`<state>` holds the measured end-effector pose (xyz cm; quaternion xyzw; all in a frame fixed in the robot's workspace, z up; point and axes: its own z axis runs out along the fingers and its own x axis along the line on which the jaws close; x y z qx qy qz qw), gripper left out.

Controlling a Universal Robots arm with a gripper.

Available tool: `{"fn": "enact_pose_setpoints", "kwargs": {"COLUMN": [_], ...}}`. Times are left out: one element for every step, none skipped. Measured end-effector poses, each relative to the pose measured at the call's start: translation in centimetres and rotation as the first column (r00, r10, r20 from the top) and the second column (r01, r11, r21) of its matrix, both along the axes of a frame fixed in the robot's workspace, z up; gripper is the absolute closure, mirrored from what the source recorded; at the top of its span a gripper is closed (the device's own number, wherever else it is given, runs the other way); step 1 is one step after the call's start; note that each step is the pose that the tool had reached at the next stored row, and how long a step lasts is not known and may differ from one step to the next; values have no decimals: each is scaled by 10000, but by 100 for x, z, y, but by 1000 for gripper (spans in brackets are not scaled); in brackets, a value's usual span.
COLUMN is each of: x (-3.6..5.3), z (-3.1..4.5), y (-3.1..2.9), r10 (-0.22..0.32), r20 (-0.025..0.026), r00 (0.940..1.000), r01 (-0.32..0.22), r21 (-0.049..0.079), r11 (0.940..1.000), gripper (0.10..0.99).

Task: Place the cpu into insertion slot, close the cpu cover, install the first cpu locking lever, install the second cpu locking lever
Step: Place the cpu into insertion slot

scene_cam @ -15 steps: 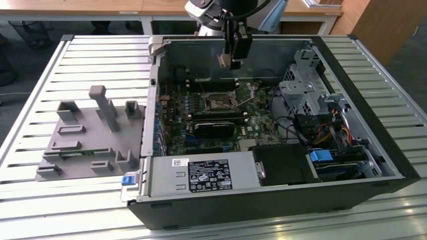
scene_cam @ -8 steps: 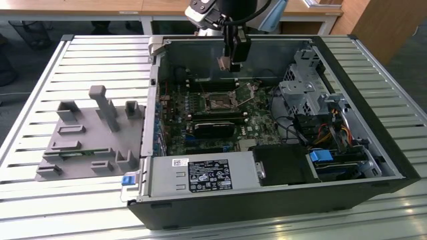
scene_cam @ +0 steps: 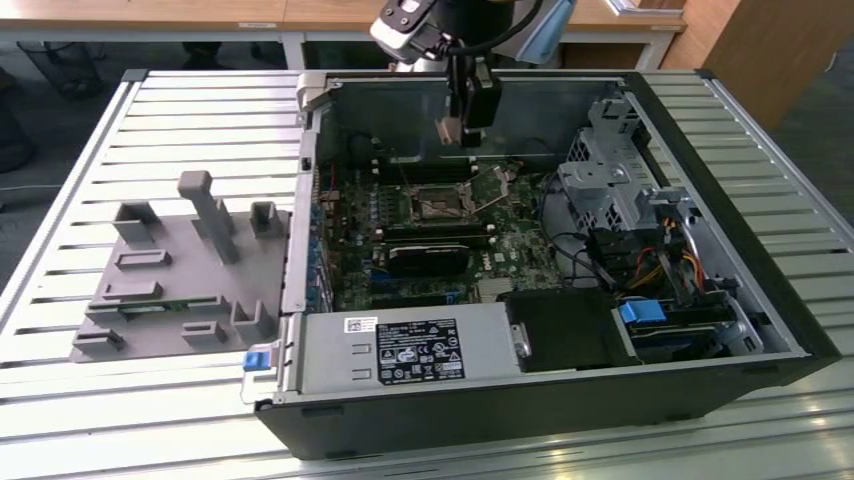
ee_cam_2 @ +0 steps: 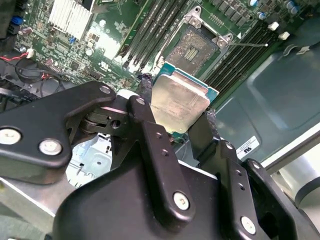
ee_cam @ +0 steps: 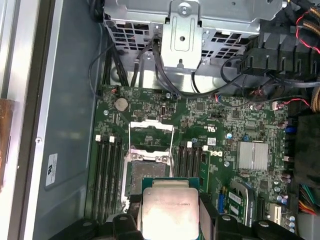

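Item: the cpu [ee_cam_2: 180,102], a flat square chip with a pale silvery-beige metal lid, stepped at the edges, on a green base that shows as a thin border; the metal face is turned toward both wrist cameras. Location: in the air over the motherboard [ee_cam: 225,120], clear of the insertion slot [ee_cam: 145,172] and not touching it. Holder: the gripper [ee_cam_2: 177,112], its black fingers [ee_cam_2: 145,97] clamped on two opposite edges of the chip. Slot: square, silver-rimmed, dark contact field bare, nothing seated. The cpu cover [ee_cam: 151,135], a thin silver frame with a large window, lies swung open beside the slot; the locking levers [ee_cam: 173,150], thin wires along the socket's sides, look released. Progress, as judged: none of the four steps is complete; placing is in hand, and cover and both levers remain. Surroundings: long black memory slots [ee_cam: 107,170] flanking the socket, the open computer case [scene_cam: 534,400], a grey fixture tray [scene_cam: 174,270] at the exterior view's left, a slatted table [scene_cam: 134,120].
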<state>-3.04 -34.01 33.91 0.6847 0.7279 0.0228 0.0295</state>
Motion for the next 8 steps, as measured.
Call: {"fn": "enact_pose_setpoints", "kwargs": {"x": [0, 0, 0, 0, -2, -3, -3, -3], "z": [-6, -28, -41, -55, -68, -80, -88, -96], "y": [9, 17, 18, 19, 19, 19, 19, 19], "r10": [-1, -1, 0, 0, -2, -2, -2, 0], "r20": [-1, 0, 0, 0, 5, 15, 25, 25], "r00": [10000, 10000, 10000, 10000, 10000, 10000, 10000, 10000], "r01": [1, 1, 0, 0, 2, 2, 2, 1], "r21": [-50, -87, -89, -91, -93, -92, -94, -101], "r11": [10000, 10000, 10000, 10000, 10000, 10000, 10000, 9999], "gripper": [549, 549, 549, 549, 549, 549, 549, 549]}}
